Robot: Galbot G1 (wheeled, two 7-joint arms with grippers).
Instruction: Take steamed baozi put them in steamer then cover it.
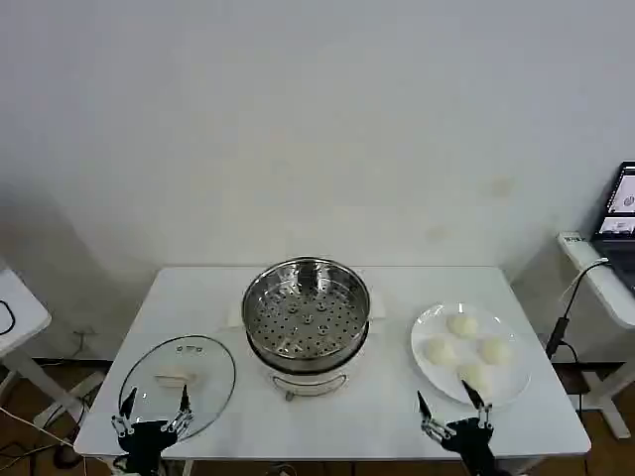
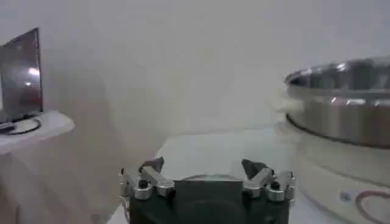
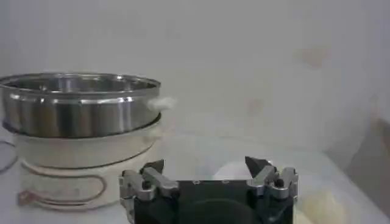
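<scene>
The steamer [image 1: 306, 315], a shiny steel pot with a perforated tray on a white base, stands mid-table; its steel wall also shows in the left wrist view [image 2: 344, 100] and the right wrist view [image 3: 76, 105]. Several cream-white steamed baozi [image 1: 470, 375] lie on a white plate [image 1: 425, 369] at the right. A round glass lid [image 1: 181, 382] lies flat on the left. My left gripper [image 1: 155, 403] [image 2: 204, 164] hangs open at the table's front edge, just before the lid. My right gripper [image 1: 450, 401] [image 3: 206, 164] is open at the front edge, beside the plate, holding nothing.
The white table [image 1: 377, 407] has bare room in front of the steamer. A side table [image 1: 18, 312] stands at the far left. Another side table with a laptop [image 1: 620, 213] and a cable stands at the far right. A plain wall rises behind.
</scene>
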